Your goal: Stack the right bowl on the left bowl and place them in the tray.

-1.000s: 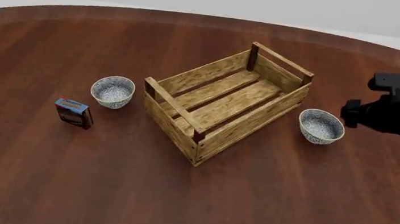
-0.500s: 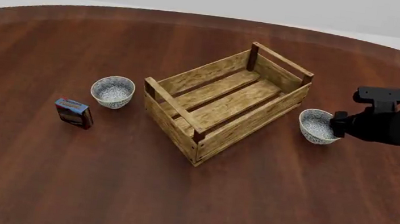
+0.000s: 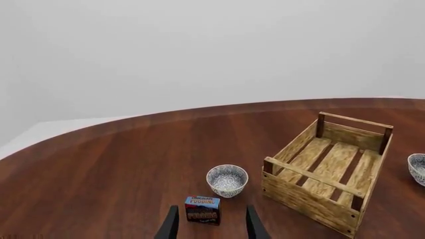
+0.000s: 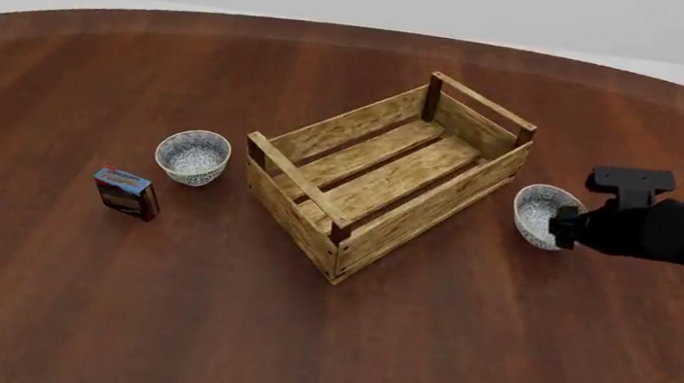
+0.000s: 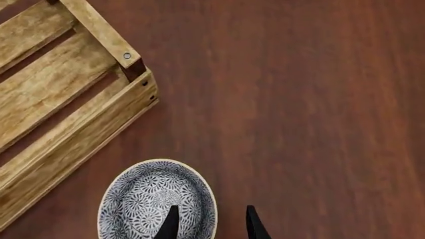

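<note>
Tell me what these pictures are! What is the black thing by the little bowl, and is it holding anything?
These are computer-drawn pictures of a robot with two arms at a brown table. One picture looks down from above and behind the arms. The other two come from small cameras on each arm, just behind its jaws.

On the table are a big wooden tray, a bowl on each side of it, and a small blue-and-red box.

The black thing is the right gripper. Its jaws are open, one finger over the right bowl and one outside its rim, but nothing is held yet. The left gripper is open too, back near the box, facing the left bowl.
</note>
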You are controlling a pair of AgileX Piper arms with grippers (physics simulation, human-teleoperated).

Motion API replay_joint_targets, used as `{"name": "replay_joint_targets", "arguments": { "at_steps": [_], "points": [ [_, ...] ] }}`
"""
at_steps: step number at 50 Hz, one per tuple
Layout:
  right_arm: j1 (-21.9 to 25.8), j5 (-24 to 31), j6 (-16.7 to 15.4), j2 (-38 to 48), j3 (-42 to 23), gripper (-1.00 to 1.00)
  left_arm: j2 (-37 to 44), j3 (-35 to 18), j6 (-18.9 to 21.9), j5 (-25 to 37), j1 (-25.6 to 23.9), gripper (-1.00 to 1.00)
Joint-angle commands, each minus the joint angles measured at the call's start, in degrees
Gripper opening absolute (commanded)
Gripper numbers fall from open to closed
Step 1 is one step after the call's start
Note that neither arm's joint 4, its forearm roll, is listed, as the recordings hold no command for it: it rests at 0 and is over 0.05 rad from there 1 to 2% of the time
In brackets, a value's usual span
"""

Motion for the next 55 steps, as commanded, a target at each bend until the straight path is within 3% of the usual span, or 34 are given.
{"name": "replay_joint_targets", "arguments": {
  "at_steps": [1,13,14,29,44,55],
  "points": [
    [0.2,-1.1,0.4,2.4,-0.1,1.0,0.3,0.2,-0.1,-0.4,0.1,1.0],
    [-0.6,-2.5,0.4,5.0,-0.4,1.0,1.4,0.7,-0.2,-1.8,0.0,1.0],
    [-0.5,-2.5,0.2,5.1,-0.3,-1.0,1.4,0.8,-0.2,-1.9,0.0,1.0],
    [-0.1,-2.4,0.4,-0.4,2.5,-1.0,1.6,0.4,-0.1,-1.7,-0.2,1.0],
    [-1.1,0.5,0.8,-14.0,6.7,-1.0,-0.2,-0.7,0.1,0.8,-0.4,1.0],
    [0.1,3.9,3.1,-24.6,9.1,-1.0,-2.7,-2.9,-0.2,4.5,-0.6,1.0]
  ]
}}
